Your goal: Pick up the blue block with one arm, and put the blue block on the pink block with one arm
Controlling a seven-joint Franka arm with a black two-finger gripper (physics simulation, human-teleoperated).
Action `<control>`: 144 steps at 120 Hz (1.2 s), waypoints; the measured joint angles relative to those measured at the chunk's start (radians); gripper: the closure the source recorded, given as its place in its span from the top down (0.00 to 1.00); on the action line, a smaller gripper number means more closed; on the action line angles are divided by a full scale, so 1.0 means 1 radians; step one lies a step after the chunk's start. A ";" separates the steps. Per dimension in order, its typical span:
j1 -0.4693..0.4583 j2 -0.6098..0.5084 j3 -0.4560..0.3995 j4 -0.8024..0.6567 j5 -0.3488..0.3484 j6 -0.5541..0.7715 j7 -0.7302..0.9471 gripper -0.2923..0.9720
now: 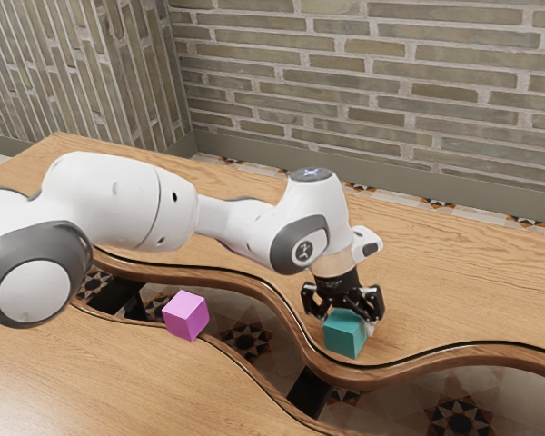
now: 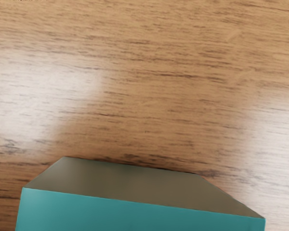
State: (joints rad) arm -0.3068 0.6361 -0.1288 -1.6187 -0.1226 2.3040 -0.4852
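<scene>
Exterior view: grasp step in hand. Gripper [image 1: 343,307] low over blue block [image 1: 345,334] on far tabletop [image 1: 454,272], fingers apart, straddling its top, no clamp evident. Next: close, lift, carry to pink block [image 1: 185,315], well apart. Wrist view: blue block just under hand, lower part cut off, finger contact hidden.

Wooden table [image 1: 454,263], wavy along its dark edges, spreads beneath the pincer [image 1: 343,311]. Behind it rise grey-brown brick walls [image 1: 391,82] with a dark skirting [image 1: 345,156]. Patterned floor tiles [image 1: 250,338] show between the table's curving sections just beside it.
</scene>
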 joint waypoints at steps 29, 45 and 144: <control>-0.002 0.010 0.016 0.000 0.028 0.004 0.015 0.61; -0.007 0.006 0.017 0.001 0.031 0.005 0.019 0.56; 0.052 -0.696 0.446 -0.624 0.224 -0.166 0.131 0.53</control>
State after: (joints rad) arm -0.2552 -0.0598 0.3175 -2.2426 0.1017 2.1376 -0.3542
